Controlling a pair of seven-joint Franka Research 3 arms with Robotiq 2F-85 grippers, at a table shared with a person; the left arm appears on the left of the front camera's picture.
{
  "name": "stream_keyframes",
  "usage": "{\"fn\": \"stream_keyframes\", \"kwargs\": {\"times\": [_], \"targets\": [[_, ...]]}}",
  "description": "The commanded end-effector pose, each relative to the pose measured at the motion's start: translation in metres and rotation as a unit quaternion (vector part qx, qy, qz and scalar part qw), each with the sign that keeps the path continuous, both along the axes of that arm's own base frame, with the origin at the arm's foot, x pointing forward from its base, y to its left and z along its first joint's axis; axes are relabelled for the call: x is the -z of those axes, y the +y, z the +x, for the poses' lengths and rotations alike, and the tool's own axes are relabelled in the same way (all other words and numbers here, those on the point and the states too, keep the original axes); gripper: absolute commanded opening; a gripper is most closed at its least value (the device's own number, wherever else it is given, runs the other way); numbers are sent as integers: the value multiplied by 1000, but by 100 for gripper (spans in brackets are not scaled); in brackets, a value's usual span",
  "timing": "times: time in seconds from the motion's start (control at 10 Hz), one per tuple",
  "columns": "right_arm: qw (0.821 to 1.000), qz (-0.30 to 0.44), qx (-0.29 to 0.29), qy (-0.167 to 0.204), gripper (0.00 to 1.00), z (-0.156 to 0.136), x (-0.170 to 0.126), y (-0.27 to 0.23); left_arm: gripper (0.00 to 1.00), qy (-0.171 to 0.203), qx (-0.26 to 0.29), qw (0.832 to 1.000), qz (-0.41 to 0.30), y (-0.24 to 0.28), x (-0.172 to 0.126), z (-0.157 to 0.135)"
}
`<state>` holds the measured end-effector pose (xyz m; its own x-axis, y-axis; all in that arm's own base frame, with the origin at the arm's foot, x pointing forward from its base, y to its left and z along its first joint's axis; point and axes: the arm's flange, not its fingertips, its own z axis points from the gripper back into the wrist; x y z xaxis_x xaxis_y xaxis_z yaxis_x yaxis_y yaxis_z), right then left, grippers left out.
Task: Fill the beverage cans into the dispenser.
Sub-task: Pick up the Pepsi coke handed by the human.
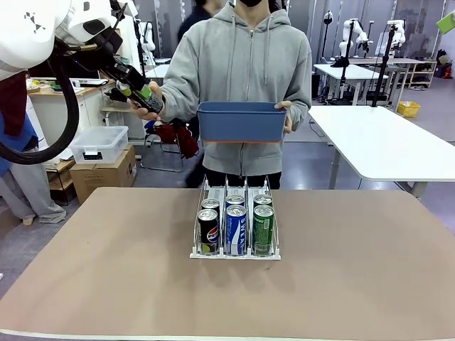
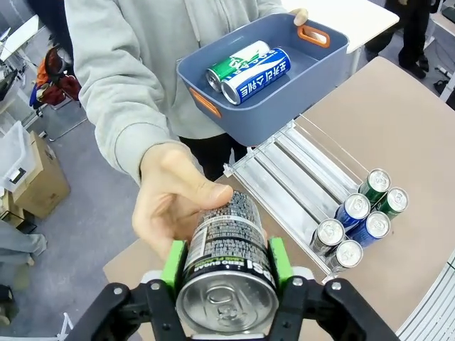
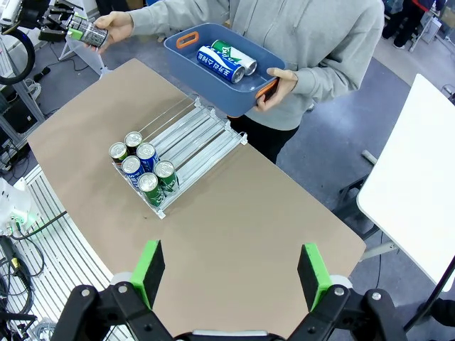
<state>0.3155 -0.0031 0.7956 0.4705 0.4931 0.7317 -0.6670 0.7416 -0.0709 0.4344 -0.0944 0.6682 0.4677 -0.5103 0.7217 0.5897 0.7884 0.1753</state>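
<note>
From the front, the wall of the blue bin [image 1: 240, 122] hid its contents; the front cans [image 1: 235, 229] covered most of the rear cans [image 1: 235, 199]; the person's hand [image 1: 144, 114] and left gripper [image 1: 139, 94] masked the held can [image 1: 151, 101].

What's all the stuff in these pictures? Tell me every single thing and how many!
Table: 1, brown, under everything.
Rack: 1, clear, middle of table.
Cans in rack: 6, black, blue and green, two per lane, at the robot's end.
Bin: 1, blue with orange handles, held by the person past the rack's far end.
Cans in bin: 2, green-white and blue-white, lying down.
Handed can: 1, dark, raised at the left.
Left pincer: 1, shut on the handed can.
Right pincer: 1, open, empty, high above the table.
Person's hands: 2, one on the handed can, one holding the bin.
</note>
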Motion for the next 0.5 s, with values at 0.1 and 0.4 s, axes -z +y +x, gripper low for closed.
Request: {"fn": "stream_keyframes", "kwargs": {"times": [0.1, 0.4], "targets": [[1000, 1, -2, 3, 100, -1, 1, 0, 0, -12, -14, 1000, 11, 3, 2, -7], [1000, 1, -2, 3, 100, -1, 1, 0, 0, -11, -20, 1000, -4, 1, -1, -9]]}}
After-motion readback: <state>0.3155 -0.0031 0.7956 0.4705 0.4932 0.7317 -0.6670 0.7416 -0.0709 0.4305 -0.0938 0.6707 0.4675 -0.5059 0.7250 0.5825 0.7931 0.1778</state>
